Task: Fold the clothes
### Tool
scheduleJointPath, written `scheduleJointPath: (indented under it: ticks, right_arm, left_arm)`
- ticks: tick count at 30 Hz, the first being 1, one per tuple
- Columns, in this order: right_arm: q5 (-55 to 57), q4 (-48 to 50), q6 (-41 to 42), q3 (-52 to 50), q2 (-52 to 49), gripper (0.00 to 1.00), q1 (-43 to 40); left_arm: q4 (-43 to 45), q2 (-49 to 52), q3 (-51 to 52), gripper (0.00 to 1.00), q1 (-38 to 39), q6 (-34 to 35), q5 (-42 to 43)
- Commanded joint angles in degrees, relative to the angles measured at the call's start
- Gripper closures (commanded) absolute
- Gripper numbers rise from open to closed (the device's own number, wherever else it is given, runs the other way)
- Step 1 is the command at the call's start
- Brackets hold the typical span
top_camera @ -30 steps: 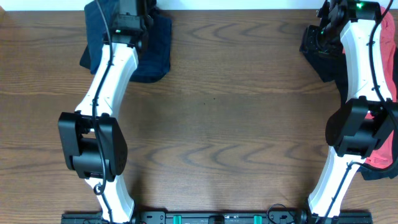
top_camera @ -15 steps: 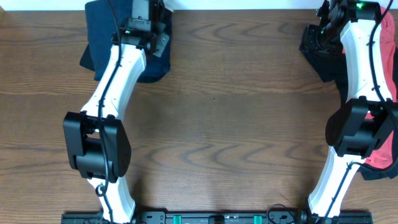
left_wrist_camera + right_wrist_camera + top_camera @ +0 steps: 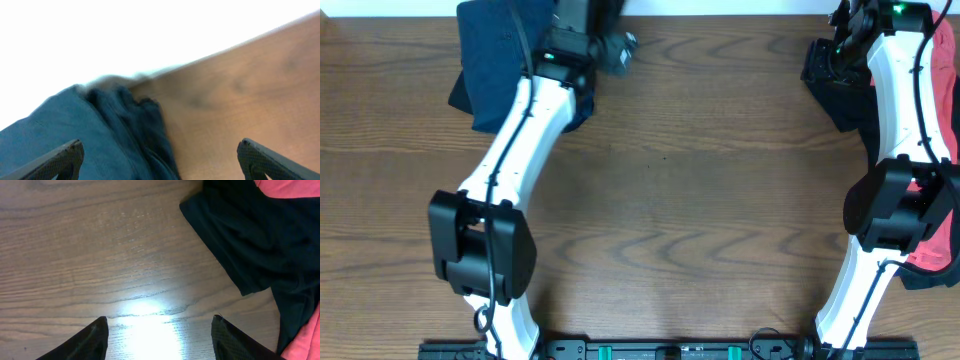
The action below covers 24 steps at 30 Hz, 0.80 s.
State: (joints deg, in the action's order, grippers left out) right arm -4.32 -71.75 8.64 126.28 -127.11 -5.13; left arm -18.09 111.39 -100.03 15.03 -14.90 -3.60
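Now: left fingers (image 3: 59,159) apart, blue garment (image 3: 70,120) ahead beside one tip; right fingers (image 3: 90,345) apart, black garment (image 3: 240,235) ahead, untouched.

We see the table (image 3: 720,200) lit bright and even from above, and the shadows on it are faint. From the left wrist, all looks blurry and smeared, the blue cloth (image 3: 90,145) too, and past the table's far edge it is burnt out to plain white. From the right wrist, the table's wood is sharp, with one white shiny glare spot on it.
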Motion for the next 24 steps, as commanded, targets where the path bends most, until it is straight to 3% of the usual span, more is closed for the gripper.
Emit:
scheduleJointPath:
  ticks: [1, 9, 19, 24]
  right_arm:
    - [-0.24, 0.33, -0.59, 0.68, 0.13, 0.36, 0.33]
    - [-0.22, 0.04, -2.12, 0.68, 0.11, 0.36, 0.44]
    - [-0.17, -0.83, -3.65, 0.68, 0.11, 0.35, 0.48]
    - [-0.17, -1.20, -3.63, 0.68, 0.11, 0.35, 0.48]
  left_arm:
    - [4.92, -1.05, -1.36, 0.02, -4.20, 10.36, -1.57]
    - [15.82, 6.32, -1.36, 0.02, -11.34, 17.57, -3.48]
    - [16.72, 24.76, -1.36, 0.02, -12.44, 24.98, -3.04]
    - [16.83, 29.03, -1.36, 0.02, -11.63, 25.92, 2.64]
